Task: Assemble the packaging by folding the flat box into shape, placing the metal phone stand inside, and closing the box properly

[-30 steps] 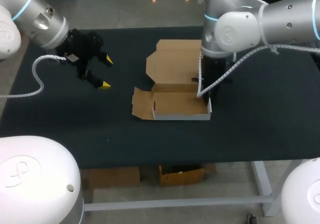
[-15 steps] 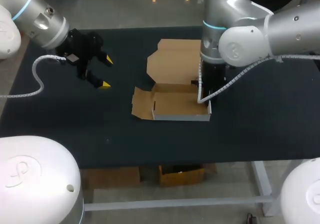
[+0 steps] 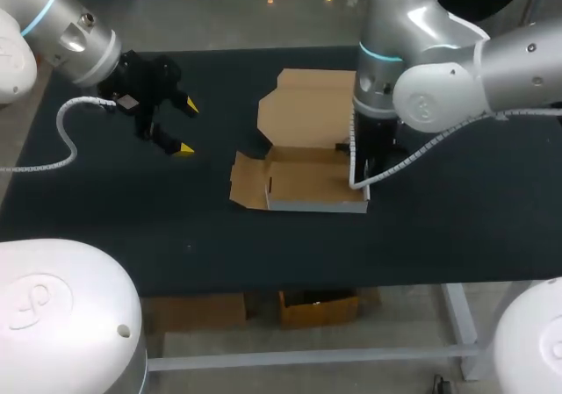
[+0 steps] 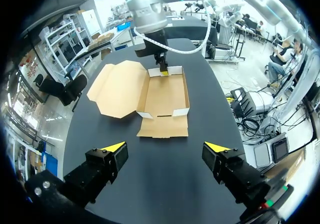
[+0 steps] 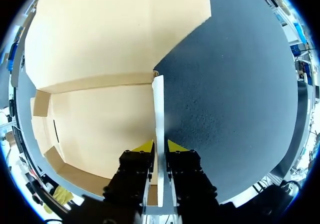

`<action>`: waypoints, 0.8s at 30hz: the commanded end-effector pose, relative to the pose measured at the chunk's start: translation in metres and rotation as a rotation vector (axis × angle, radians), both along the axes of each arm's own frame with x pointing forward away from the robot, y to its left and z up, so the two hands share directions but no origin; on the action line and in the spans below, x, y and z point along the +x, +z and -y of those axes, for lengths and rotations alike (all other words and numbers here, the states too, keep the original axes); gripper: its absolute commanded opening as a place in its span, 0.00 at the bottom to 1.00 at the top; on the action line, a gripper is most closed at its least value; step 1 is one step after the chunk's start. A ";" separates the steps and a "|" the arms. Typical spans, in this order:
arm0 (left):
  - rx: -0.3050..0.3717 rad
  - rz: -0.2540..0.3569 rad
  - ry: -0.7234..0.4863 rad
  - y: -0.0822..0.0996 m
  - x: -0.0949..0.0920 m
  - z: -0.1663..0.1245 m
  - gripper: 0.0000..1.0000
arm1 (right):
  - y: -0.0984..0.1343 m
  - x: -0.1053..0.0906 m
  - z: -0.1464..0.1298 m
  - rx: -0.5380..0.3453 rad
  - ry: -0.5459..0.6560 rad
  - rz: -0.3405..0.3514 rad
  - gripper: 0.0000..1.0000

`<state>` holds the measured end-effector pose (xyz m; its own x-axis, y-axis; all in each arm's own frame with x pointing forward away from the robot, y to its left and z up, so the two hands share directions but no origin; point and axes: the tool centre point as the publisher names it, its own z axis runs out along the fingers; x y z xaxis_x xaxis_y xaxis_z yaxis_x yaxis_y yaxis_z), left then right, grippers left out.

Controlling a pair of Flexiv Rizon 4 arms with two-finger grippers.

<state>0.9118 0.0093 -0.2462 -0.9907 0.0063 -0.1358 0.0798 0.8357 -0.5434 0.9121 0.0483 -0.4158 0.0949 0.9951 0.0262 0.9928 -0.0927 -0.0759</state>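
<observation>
Box (image 3: 307, 183): brown cardboard near the middle of the table (image 3: 439, 227), partly folded into a shallow open tray with white outer walls.
Inside the tray: only the bare brown cardboard floor on show.
Lid (image 3: 307, 113): open, lying flat on the table behind the tray, corners cut at an angle.
End flap (image 3: 248, 182): at the tray's left end, unfolded, flat on the table.
Right gripper (image 5: 159, 146): narrow, pinching the tray's right end wall, one finger inside, one outside.
Left gripper (image 3: 187, 128): spread wide, holding nothing, well left of the box.
Hard to see: right gripper's fingertips mostly hidden behind the right arm (image 3: 413, 87) in the head view.
</observation>
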 end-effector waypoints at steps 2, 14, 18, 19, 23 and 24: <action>0.003 -0.001 0.000 0.000 0.000 0.000 1.00 | -0.004 0.000 0.002 0.008 -0.002 -0.005 0.11; 0.003 -0.001 0.000 0.000 0.000 0.000 1.00 | 0.000 0.001 -0.002 0.006 -0.008 0.014 0.10; 0.003 -0.001 0.000 0.000 0.000 0.000 1.00 | 0.000 0.002 -0.004 0.003 -0.006 0.011 0.09; 0.003 -0.001 0.000 0.000 0.000 0.000 1.00 | -0.001 0.002 -0.004 0.003 -0.005 0.009 0.09; 0.003 -0.001 0.000 0.000 0.000 0.000 1.00 | -0.001 0.002 -0.005 0.003 -0.005 0.003 0.08; 0.003 -0.001 0.000 0.000 0.000 0.000 1.00 | -0.001 0.002 -0.005 0.003 -0.005 0.002 0.07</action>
<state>0.9118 0.0094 -0.2461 -0.9907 0.0063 -0.1357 0.0798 0.8357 -0.5434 0.9120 0.0522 -0.4176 0.1008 0.9943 0.0339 0.9929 -0.0984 -0.0668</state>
